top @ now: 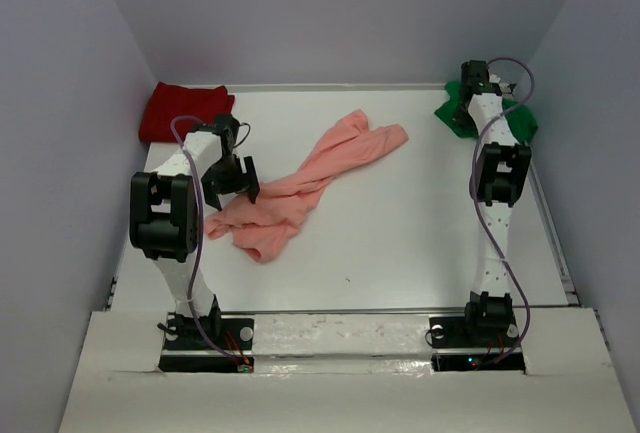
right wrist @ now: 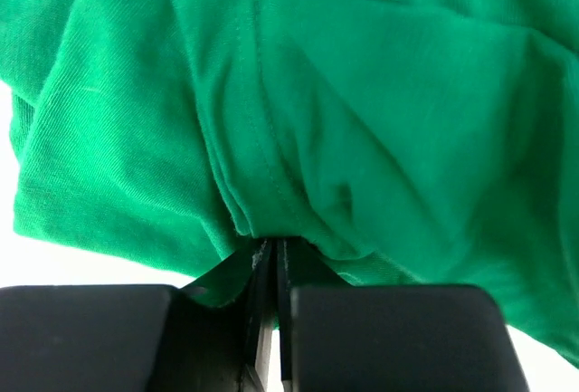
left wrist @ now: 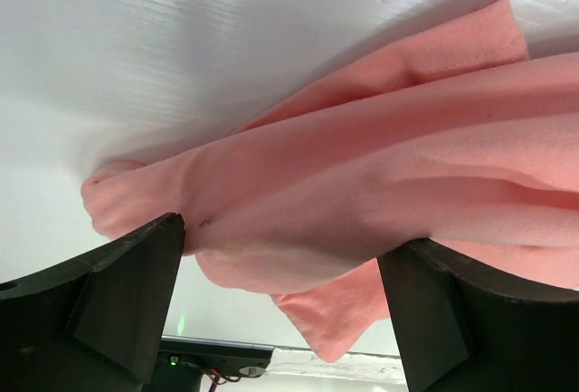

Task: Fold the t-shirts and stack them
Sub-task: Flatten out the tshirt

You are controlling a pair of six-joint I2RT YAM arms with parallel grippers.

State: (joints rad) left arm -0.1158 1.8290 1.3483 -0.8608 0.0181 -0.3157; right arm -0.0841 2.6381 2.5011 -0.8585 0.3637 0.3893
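One pink shirt [top: 300,188] crumpled mid-table | left gripper [top: 235,185] held wide open over its near end | green shirt [top: 455,113] pinched by right gripper [right wrist: 276,265], far-right corner | step: laying out; pink edge to be gripped next

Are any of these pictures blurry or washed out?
Top view: soft, even light, hardly any shadows around the pink shirt. Left wrist: table glares white; dark fingers slightly blurred. Right wrist: green shirt sharp, weave visible, lower corners blown white.
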